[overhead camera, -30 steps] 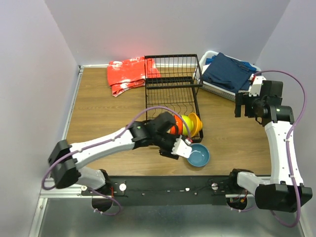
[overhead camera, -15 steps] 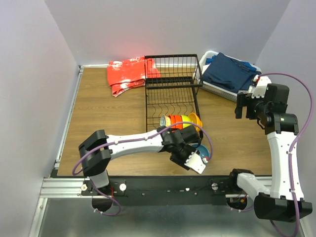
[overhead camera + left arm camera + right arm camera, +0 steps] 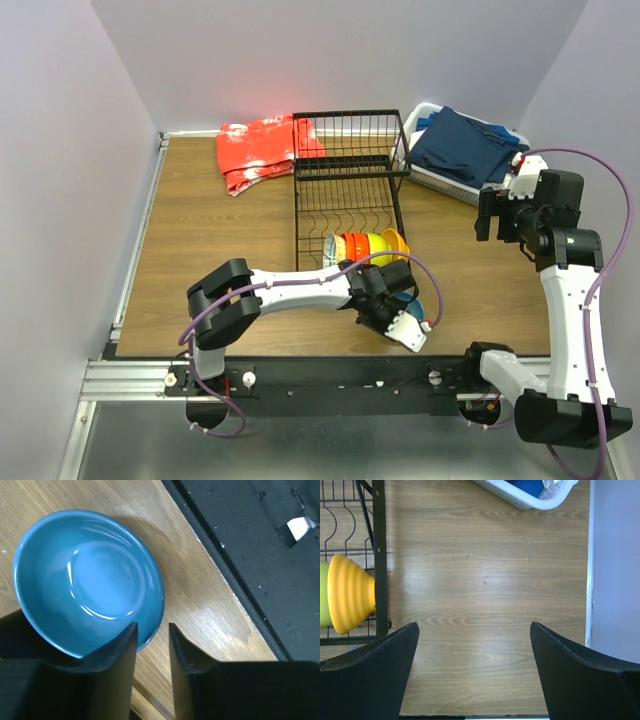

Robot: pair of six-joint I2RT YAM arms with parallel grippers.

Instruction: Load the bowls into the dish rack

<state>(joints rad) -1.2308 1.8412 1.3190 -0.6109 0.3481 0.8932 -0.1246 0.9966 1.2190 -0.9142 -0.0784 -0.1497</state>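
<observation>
A plain blue bowl (image 3: 90, 575) sits upright on the wooden table near its front edge, mostly hidden under my left gripper (image 3: 408, 312) in the top view. In the left wrist view, my left gripper (image 3: 151, 630) straddles the bowl's near rim. One finger is over the inside and the other outside, with a narrow gap between them. Touch is not clear. The black wire dish rack (image 3: 348, 165) holds several bowls on edge in a row: white-and-blue (image 3: 333, 245), red-orange (image 3: 352, 245), lime green (image 3: 375, 243) and yellow-orange (image 3: 396, 244). My right gripper (image 3: 474, 630) hangs wide open over bare table.
A white plastic basket (image 3: 440, 178) with blue cloth stands at the back right. A red-and-white cloth (image 3: 255, 150) lies left of the rack. The black front rail (image 3: 260, 555) runs close beside the blue bowl. Walls close in on both sides.
My left arm has moved down to the blue bowl, and its jaws have narrowed around the rim. The right arm shifted slightly, then held still.
</observation>
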